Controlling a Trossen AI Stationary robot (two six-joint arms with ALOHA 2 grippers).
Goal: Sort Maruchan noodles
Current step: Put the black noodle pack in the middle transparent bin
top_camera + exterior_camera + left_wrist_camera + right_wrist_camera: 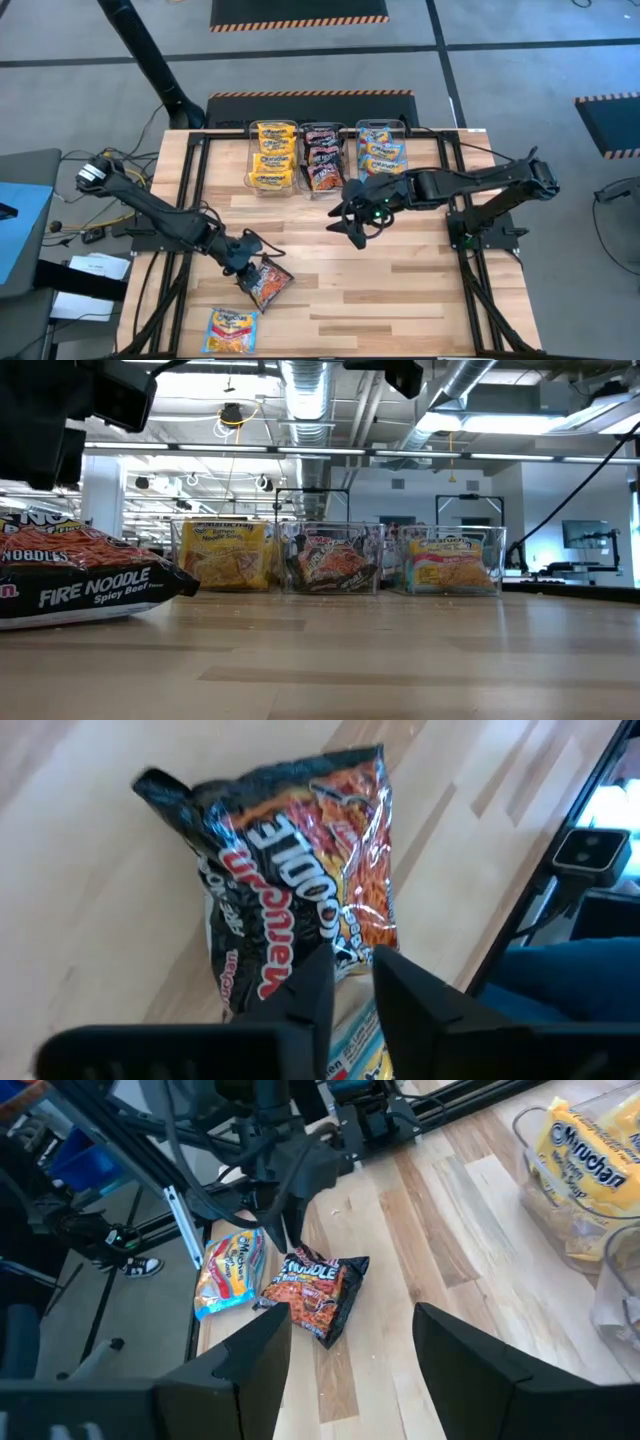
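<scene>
A dark maroon "Fire Noodle" packet [268, 284] [85, 575] [318, 1292] sits near the table's near-left corner. My left gripper [248, 264] [352, 965] is at its left end, fingers almost together above it. A light blue and orange packet [231, 328] [228, 1270] lies flat on the wood nearer the near edge. My right gripper [355, 228] [352, 1340] hangs open over the table's middle, in front of the bins, touching nothing. Other packets fill three clear bins at the far side. My left gripper hovers above the dark packet at the edge of one end [348, 958] with nothing between its two fingers, coming from above and slanting down. The packet [290, 860] lies on the table, spread out beyond the fingers.
Three clear bins stand in a row at the far edge: yellow packets [272, 155] [225, 555], dark packets [322, 158] [332, 560], blue and orange packets [381, 150] [450, 563]. Bare wood lies between the bins and the near packets. Black frame rails [195, 170] run along both sides.
</scene>
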